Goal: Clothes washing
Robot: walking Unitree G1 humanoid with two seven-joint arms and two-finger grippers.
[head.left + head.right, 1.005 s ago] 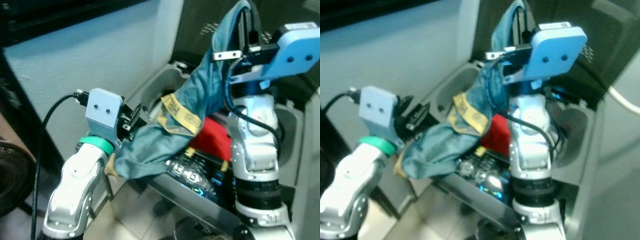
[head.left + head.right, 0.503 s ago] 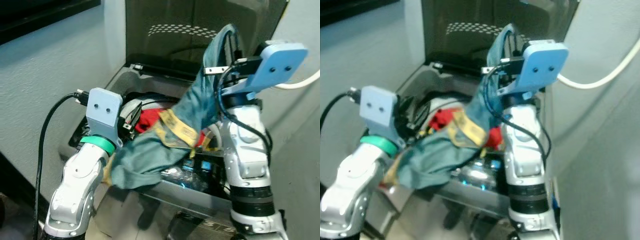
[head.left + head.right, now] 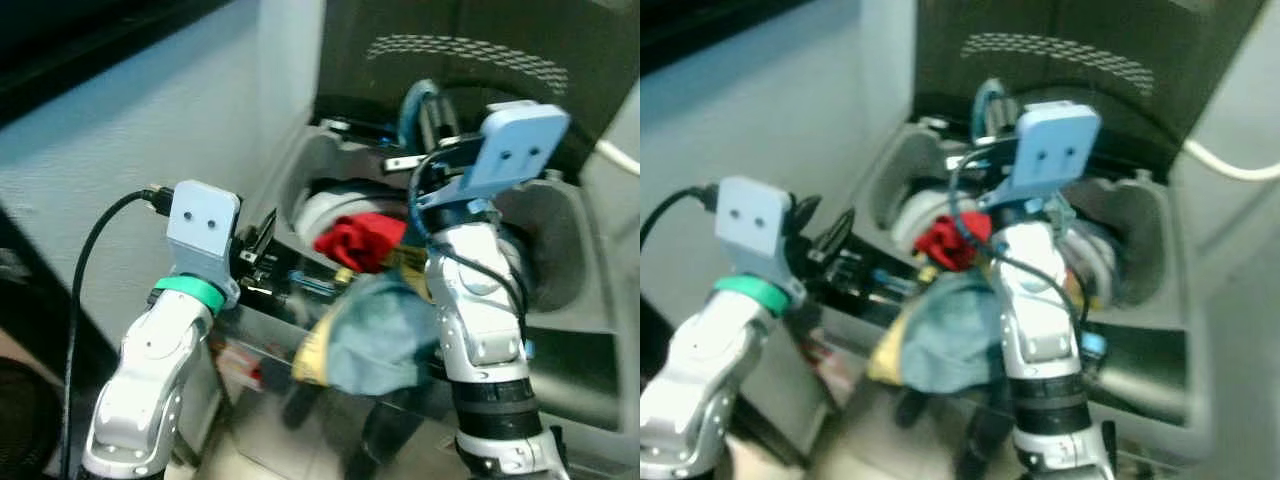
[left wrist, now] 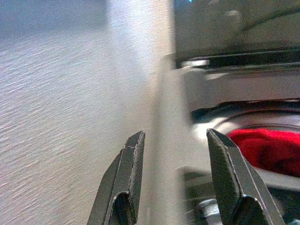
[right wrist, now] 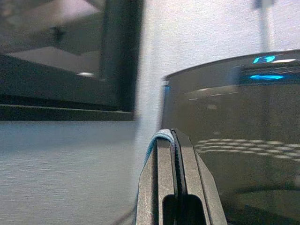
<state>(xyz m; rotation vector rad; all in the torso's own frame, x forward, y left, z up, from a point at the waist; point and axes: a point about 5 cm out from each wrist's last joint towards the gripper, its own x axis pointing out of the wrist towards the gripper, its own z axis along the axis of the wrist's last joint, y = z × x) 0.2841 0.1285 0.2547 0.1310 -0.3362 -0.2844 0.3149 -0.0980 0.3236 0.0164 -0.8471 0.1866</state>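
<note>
My right gripper [image 3: 428, 103] is raised over the open top-loading washer [image 3: 560, 225] and is shut on a teal garment [image 3: 375, 335] with a yellow band. The garment hangs down along the right arm in front of the washer's front edge. In the right wrist view the gripper [image 5: 171, 135] pinches a thin blue fold of the fabric [image 5: 153, 140]. A red cloth [image 3: 358, 240] lies in the drum. My left gripper [image 3: 262, 245] is by the washer's left rim, open with nothing in it; the left wrist view shows its fingers [image 4: 133, 159] apart, the red cloth [image 4: 267, 150] beyond.
The washer's dark lid [image 3: 450, 50] stands open at the back. A grey wall [image 3: 140, 120] runs close on the left. A black cable [image 3: 92, 250] trails from the left wrist, and a white hose [image 3: 620, 148] hangs at the right.
The right gripper has moved down with the teal garment, which still hangs from it. The camera has also shifted.
</note>
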